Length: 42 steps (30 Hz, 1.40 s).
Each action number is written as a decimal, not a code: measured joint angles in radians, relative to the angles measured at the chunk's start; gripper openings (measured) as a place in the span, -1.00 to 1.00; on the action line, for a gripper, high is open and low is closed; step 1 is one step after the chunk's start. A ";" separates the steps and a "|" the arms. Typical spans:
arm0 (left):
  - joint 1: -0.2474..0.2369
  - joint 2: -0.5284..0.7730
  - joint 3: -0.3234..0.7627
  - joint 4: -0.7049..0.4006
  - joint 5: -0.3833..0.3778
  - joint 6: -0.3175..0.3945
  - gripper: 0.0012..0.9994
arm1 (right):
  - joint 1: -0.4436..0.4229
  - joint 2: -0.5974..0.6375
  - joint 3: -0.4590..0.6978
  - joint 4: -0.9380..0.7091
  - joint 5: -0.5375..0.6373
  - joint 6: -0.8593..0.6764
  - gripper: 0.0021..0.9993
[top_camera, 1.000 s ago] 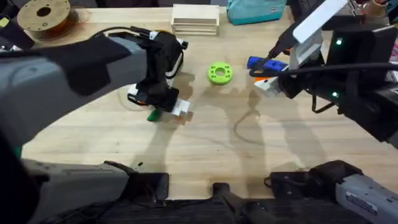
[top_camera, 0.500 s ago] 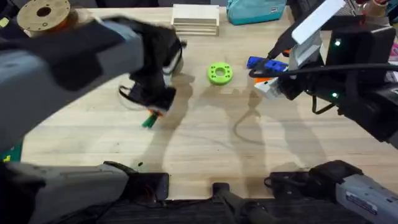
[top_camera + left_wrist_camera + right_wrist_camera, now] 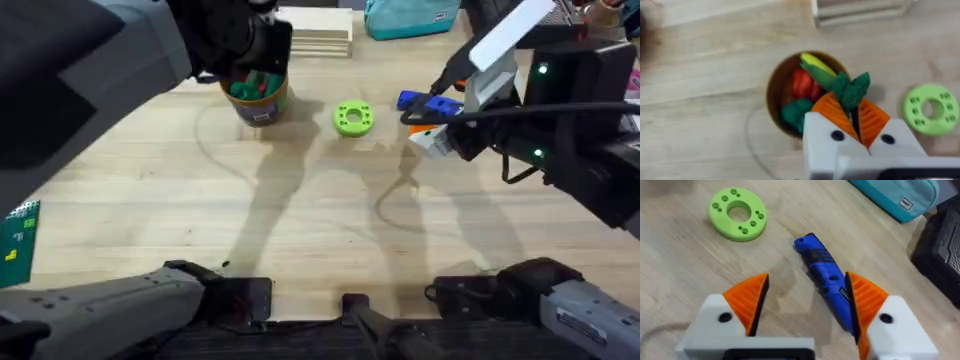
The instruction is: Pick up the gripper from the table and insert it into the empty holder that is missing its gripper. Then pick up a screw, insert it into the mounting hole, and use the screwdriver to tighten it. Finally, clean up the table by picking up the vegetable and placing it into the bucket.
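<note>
My left gripper (image 3: 855, 117) is shut on the dark-green leafy vegetable (image 3: 851, 90), whose leaves stick out past the orange pads. It hangs just over the tan bucket (image 3: 771, 95), at the rim's edge. In the overhead view the left arm looms large and dark over the bucket (image 3: 262, 108) at the back left. The blue screwdriver (image 3: 824, 272) lies flat on the table between the fingers of my open right gripper (image 3: 807, 305), close to one pad. From overhead, the screwdriver (image 3: 428, 102) lies just behind the right gripper (image 3: 432, 135). The loose gripper, the holder and the screw are out of view.
Red, yellow and green toy vegetables (image 3: 801, 85) lie in the bucket. A lime-green ring disc (image 3: 352, 118) sits between bucket and screwdriver. Stacked wooden blocks (image 3: 318, 35) and a teal bag (image 3: 410, 18) stand at the back. A black unit (image 3: 580, 90) stands at the right edge.
The left arm lifted the vegetable off the table at mid-left and carried it back to above the bucket. The right arm has not moved.
</note>
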 joint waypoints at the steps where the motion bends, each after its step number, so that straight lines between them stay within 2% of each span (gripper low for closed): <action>1: 0.006 0.002 0.000 0.026 -0.020 0.002 -0.95 | 0.000 0.000 0.000 0.000 0.000 0.000 0.78; 5: 0.064 0.014 0.000 0.088 -0.049 0.003 -0.95 | 0.000 0.000 0.000 0.000 0.000 0.000 0.78; 10: 0.139 0.062 0.000 0.092 -0.013 -0.069 -0.95 | 0.000 0.000 0.000 -0.001 0.000 0.000 0.78; 18: 0.142 0.099 0.000 0.089 0.051 -0.220 -0.95 | 0.000 0.000 0.000 -0.002 0.000 0.000 0.78; 19: 0.142 0.099 0.000 0.084 0.061 -0.244 -0.63 | 0.000 0.000 0.000 -0.002 0.000 0.000 0.78; 22: 0.142 0.099 0.000 0.083 0.065 -0.257 0.31 | 0.000 0.000 0.000 -0.002 0.000 0.000 0.78; 24: 0.142 0.099 0.000 0.083 0.065 -0.265 0.87 | 0.000 0.000 0.000 -0.008 0.000 0.000 0.78; 25: 0.142 0.099 0.000 0.083 0.065 -0.268 0.95 | 0.000 0.000 0.000 -0.016 0.000 0.000 0.78; 30: 0.142 0.099 0.000 0.082 0.065 -0.271 0.97 | 0.000 0.000 0.000 -0.039 0.000 0.016 0.78; 35: 0.142 0.047 0.000 0.053 0.067 -0.270 0.97 | 0.000 -0.020 0.011 -0.080 0.019 0.148 0.79; 40: 0.142 -0.126 0.000 -0.035 0.068 -0.240 0.98 | 0.000 -0.083 0.142 -0.263 0.030 0.256 0.79; 42: 0.142 -0.206 0.000 -0.100 0.068 -0.229 0.98 | 0.000 -0.103 0.224 -0.334 0.031 0.319 0.92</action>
